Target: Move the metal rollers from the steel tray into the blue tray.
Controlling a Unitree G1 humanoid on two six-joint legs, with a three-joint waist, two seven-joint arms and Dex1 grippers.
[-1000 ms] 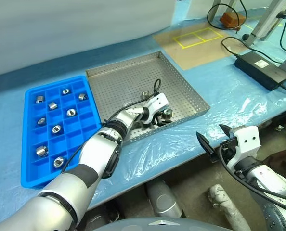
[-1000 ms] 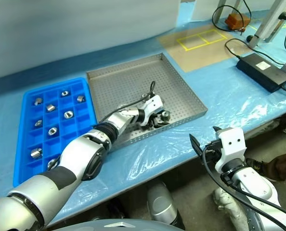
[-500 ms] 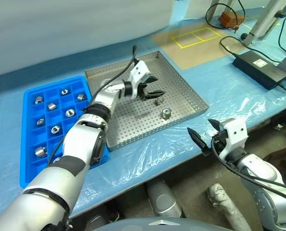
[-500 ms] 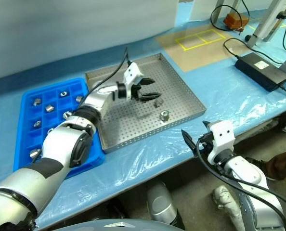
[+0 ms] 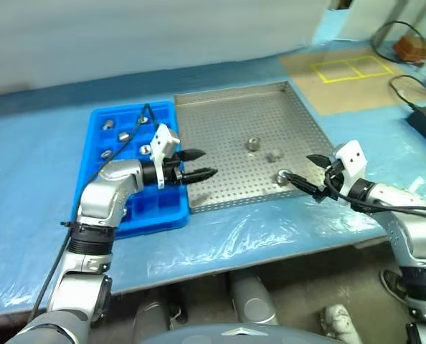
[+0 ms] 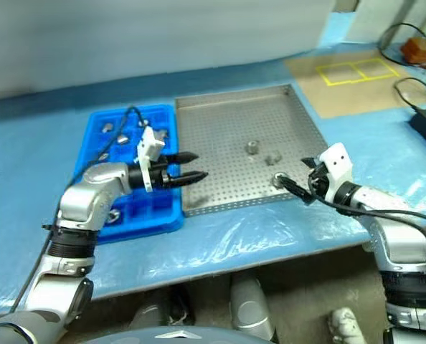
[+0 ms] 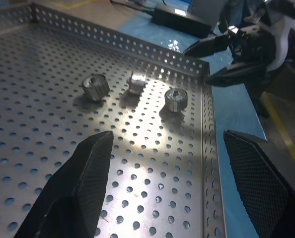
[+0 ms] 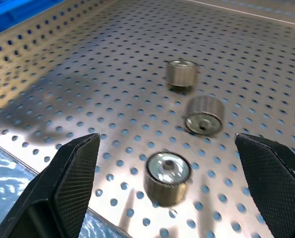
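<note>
The metal rollers (image 8: 167, 171) are lying in two groups. Three are remaining on the perforated floor of the steel tray (image 5: 227, 125): one (image 5: 252, 144) near the middle, one (image 5: 274, 155) just beside it, and one (image 5: 282, 175) near the tray's near right corner. Several others (image 5: 108, 124) are sitting in compartments of the blue tray (image 5: 152, 215), which is lying against the steel tray's left rim (the arm is hiding part of the grid, so the count there is uncertain).

Progress, as a judgement: the larger share is appearing done, and three rollers are awaiting transfer.

The left gripper (image 5: 199, 163) is hovering over the boundary between the two trays, pointing level toward the right, its fingers standing apart with nothing between them. The right gripper (image 5: 306, 175) is reaching in over the steel tray's near right corner, fingers spread wide and empty, the corner roller lying just ahead of its tips.

Differences from the earlier frames:
- One second ago the left gripper was low at the near edge of the steel tray beside a roller; it is now raised and drawn back to the left.
- The right gripper was hanging off the table edge; it is now advancing over the tray rim.
- The whole view is shifting (the camera has turned), so the trays' displaced positions are not indicating that they moved.
</note>
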